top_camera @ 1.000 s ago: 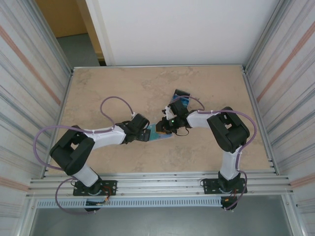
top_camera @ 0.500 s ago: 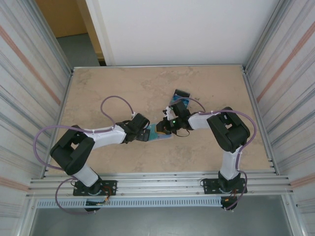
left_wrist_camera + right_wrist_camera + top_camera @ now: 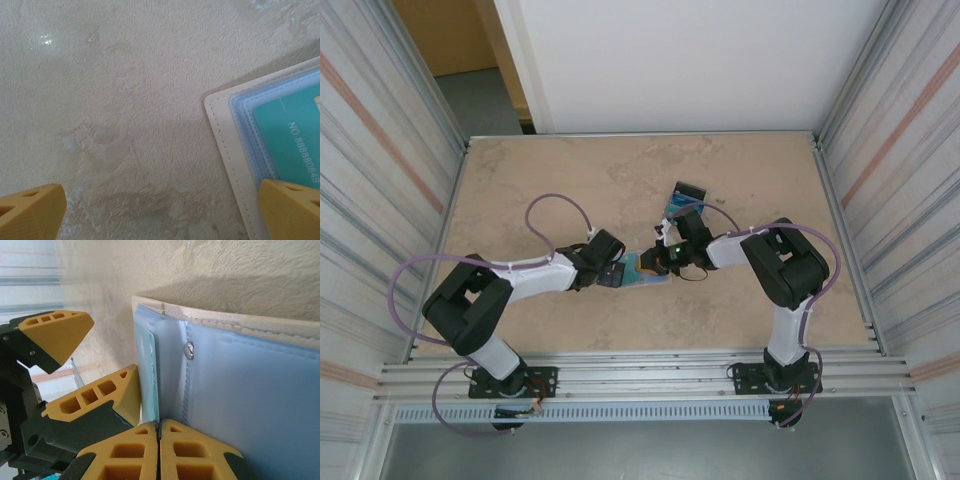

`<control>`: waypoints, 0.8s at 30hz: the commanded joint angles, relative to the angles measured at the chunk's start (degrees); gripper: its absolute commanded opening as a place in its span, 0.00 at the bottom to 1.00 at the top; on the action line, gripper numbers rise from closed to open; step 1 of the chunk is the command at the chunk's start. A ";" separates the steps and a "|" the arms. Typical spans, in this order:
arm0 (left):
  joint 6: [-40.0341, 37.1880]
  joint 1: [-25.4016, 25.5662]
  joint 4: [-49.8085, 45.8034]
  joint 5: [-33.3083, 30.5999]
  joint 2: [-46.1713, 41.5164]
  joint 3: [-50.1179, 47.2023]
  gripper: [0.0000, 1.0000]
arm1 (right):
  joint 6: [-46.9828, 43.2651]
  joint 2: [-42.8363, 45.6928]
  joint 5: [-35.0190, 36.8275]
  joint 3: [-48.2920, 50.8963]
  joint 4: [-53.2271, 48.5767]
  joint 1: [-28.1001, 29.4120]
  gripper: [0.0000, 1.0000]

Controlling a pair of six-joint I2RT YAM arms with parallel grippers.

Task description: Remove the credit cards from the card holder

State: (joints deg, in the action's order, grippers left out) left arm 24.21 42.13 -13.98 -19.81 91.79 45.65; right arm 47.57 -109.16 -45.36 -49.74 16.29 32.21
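The beige card holder (image 3: 646, 271) lies spread open on the table between both grippers, its light blue inside (image 3: 250, 390) facing up. A teal credit card (image 3: 292, 137) sits in its left pocket. My left gripper (image 3: 161, 209) is open wide, and one of its fingers (image 3: 290, 210) rests on the holder's near corner. My right gripper (image 3: 159, 426) is shut, and the teal card's edge (image 3: 146, 365) runs into the seam between its tips. The left gripper's yellow fingers (image 3: 102, 397) stand just beside it.
A small dark-edged box with blue-green contents (image 3: 686, 197) lies just behind the right gripper. Purple cables loop above both arms. Metal walls close in the table on the left and right, with a rail along the near edge.
The right gripper's jaws have closed fully at the card's edge, and its wrist has shifted slightly toward the near side. The left gripper has stayed open and in place.
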 commanded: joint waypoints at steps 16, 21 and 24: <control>-0.13 0.34 -2.73 -1.84 0.30 1.29 0.99 | 1.65 1.42 -3.19 2.34 4.04 -1.26 0.09; -0.05 0.40 -2.56 -1.72 0.49 1.29 0.99 | 2.21 1.87 -3.41 2.90 5.01 -1.44 0.11; 0.04 0.35 -2.57 -1.72 0.50 1.20 0.99 | 2.90 1.86 -3.75 3.07 6.13 -1.49 0.14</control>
State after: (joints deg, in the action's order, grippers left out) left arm 24.21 42.13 -14.79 -19.86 91.79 45.98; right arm 49.15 -109.03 -47.09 -47.22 20.21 31.09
